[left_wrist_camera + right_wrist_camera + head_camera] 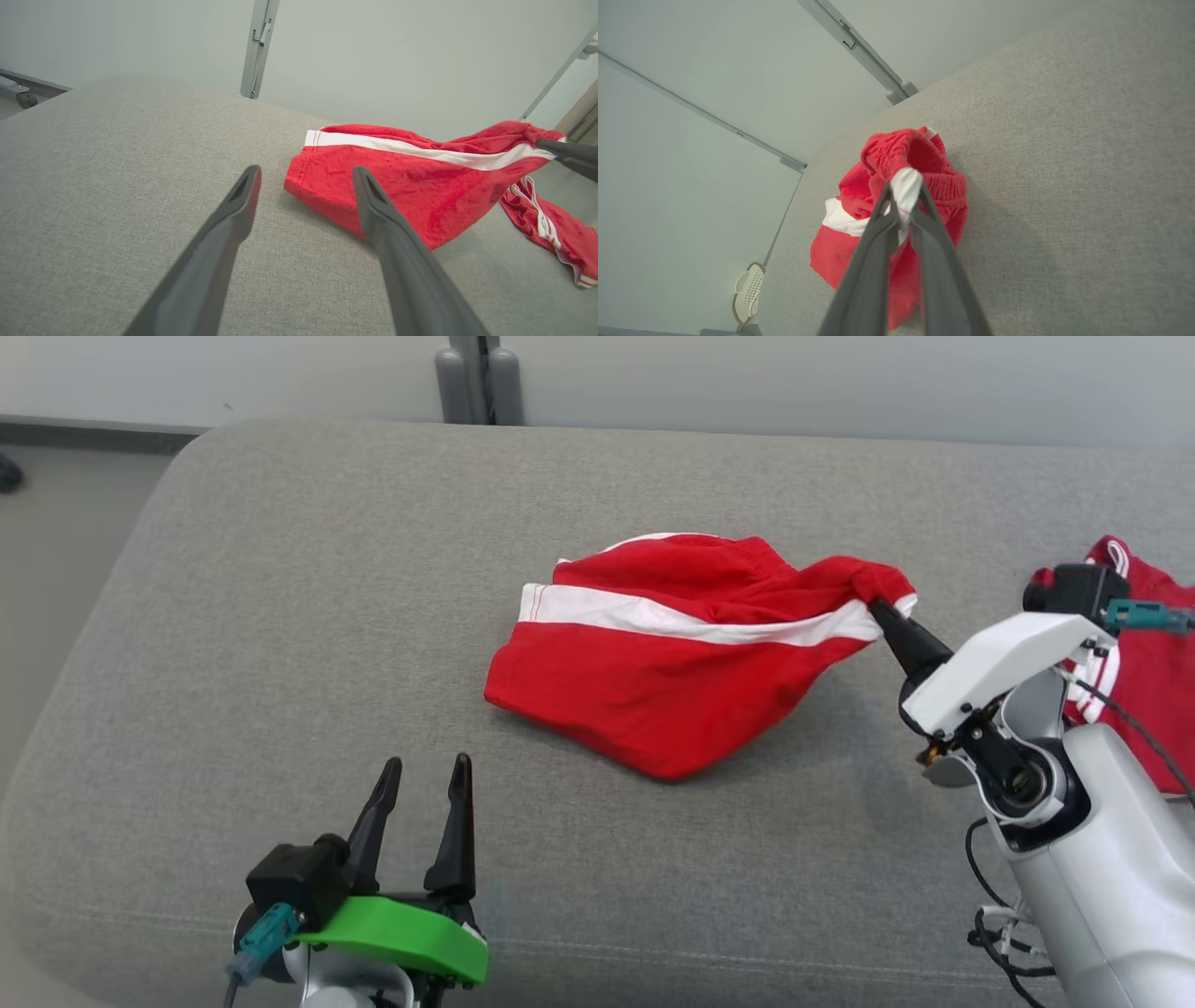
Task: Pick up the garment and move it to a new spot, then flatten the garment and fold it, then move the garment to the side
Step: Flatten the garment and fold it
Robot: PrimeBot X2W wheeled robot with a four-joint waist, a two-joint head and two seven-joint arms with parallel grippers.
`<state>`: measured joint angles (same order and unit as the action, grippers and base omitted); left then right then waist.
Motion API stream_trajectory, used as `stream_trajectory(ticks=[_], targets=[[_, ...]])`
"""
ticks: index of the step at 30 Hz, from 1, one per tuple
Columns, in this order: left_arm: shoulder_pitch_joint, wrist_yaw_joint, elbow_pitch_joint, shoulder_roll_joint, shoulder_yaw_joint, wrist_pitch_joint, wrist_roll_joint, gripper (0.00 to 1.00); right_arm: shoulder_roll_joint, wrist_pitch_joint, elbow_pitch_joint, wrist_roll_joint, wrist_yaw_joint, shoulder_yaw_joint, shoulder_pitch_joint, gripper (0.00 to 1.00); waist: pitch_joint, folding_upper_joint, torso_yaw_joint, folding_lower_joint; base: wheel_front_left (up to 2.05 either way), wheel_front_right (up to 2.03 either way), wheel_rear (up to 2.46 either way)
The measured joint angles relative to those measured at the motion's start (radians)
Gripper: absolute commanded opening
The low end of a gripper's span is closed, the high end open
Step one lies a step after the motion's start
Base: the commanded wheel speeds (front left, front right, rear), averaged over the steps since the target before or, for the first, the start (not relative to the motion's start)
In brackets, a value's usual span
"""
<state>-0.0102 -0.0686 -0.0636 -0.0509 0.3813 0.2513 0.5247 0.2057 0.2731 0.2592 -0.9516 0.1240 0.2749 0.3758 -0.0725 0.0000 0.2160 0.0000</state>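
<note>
The garment [672, 681], red shorts with a white band, lies bunched near the cushion's [280, 616] centre, its 3 o'clock end lifted and twisted. The right fingers [898, 637] are clamped on that end. Bare grey cushion spreads toward 9 and 6 o'clock; its far edge runs along 12, with a rounded corner at 10. At 7 o'clock the left fingers [456, 821] stand apart, clear of the garment. A red cloth [1144, 663] lies at 3 o'clock behind the right arm [1102, 859]. A pale wall [840, 383] stands beyond.

At three o'clock, the head view's edge cut off a second red cloth [1158, 663], partly hidden behind the right arm [1102, 859]. The tips of the right gripper [876, 605] were buried in the bunched fabric of the garment [672, 700].
</note>
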Motion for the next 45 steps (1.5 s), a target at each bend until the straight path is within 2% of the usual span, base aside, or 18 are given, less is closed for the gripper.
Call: stream_trajectory(ticks=[12,24,35,45], targets=[[-0.087,0.016,0.003,-0.01,-0.003,-0.075,0.015,1.0,-0.016,-0.081,-0.014,0.019,-0.002,0.021,-0.184,0.0,-0.049,0.0,-0.165,0.0,0.0,0.0,0.0],[-0.336,0.059,-0.093,-0.04,0.01,-0.26,0.031,1.0,-0.063,-0.152,-0.026,0.022,-0.049,0.047,-0.2,0.0,-0.14,0.0,-0.284,0.0,0.0,0.0,0.0],[-0.439,0.079,-0.256,-0.076,0.01,-0.371,0.046,1.0,-0.091,-0.192,-0.005,0.029,-0.083,0.069,-0.194,0.0,-0.2,0.0,-0.348,0.0,0.0,0.0,0.0],[-0.534,0.123,-0.306,-0.059,0.038,-0.41,0.047,1.0,-0.101,-0.212,0.036,0.039,-0.097,0.088,-0.193,0.0,-0.213,0.0,-0.353,0.0,0.0,0.0,0.0]])
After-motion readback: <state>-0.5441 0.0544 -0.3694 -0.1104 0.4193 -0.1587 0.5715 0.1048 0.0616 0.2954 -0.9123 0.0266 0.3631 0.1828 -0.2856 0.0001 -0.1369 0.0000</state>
